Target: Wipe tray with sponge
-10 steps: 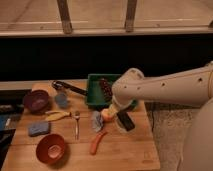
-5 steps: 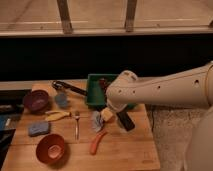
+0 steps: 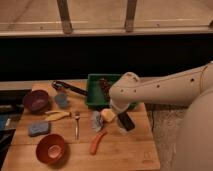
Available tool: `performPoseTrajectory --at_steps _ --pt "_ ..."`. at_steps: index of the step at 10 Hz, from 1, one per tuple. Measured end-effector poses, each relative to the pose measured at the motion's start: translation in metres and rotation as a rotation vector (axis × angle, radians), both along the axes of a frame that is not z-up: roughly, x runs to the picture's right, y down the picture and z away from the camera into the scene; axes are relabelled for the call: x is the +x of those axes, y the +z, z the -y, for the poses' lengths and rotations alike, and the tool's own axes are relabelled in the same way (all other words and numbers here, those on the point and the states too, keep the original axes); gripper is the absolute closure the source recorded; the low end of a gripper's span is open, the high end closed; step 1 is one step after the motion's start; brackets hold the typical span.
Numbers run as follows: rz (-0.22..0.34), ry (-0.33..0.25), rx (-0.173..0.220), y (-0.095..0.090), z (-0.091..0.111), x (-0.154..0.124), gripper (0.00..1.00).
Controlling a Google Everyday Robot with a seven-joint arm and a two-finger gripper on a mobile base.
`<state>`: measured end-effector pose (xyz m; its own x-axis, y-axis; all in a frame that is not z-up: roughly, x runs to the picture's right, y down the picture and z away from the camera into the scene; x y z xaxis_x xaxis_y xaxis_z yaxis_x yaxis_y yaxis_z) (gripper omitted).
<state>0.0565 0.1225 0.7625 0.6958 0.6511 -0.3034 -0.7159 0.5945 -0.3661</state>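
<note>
Arm (image 3: 165, 90) has barely moved; claw (image 3: 124, 121) hangs open near tray (image 3: 93, 92).

The arm (image 3: 165, 90) covers the tray's (image 3: 90, 93) right half, and the hand (image 3: 117, 120) hangs low at its front rim. The sponge (image 3: 38, 128) is free from above, with the fork (image 3: 77, 124) and red bowl (image 3: 50, 148) close by. The counter's (image 3: 132, 152) front right lies bare.

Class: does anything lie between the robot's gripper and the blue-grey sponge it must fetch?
Yes. The gripper sits just in front of the tray; the sponge lies near the table's left edge. Between them lie a pale wrinkled cloth lump, beside the gripper, and a fork further left. Both are low, so lifting over them likely works.
</note>
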Motion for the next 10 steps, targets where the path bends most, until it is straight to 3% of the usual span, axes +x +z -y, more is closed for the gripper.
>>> performPoseTrajectory --at_steps 3,7,8,10 --pt "0.052 -0.076 0.018 0.004 0.023 -0.039 0.25" --pt "0.177 -0.224 0.071 -0.01 0.064 -0.134 0.25" --pt "0.201 -0.249 0.076 -0.012 0.068 -0.149 0.25" --pt "0.293 -0.337 0.084 -0.024 0.071 -0.204 0.25"
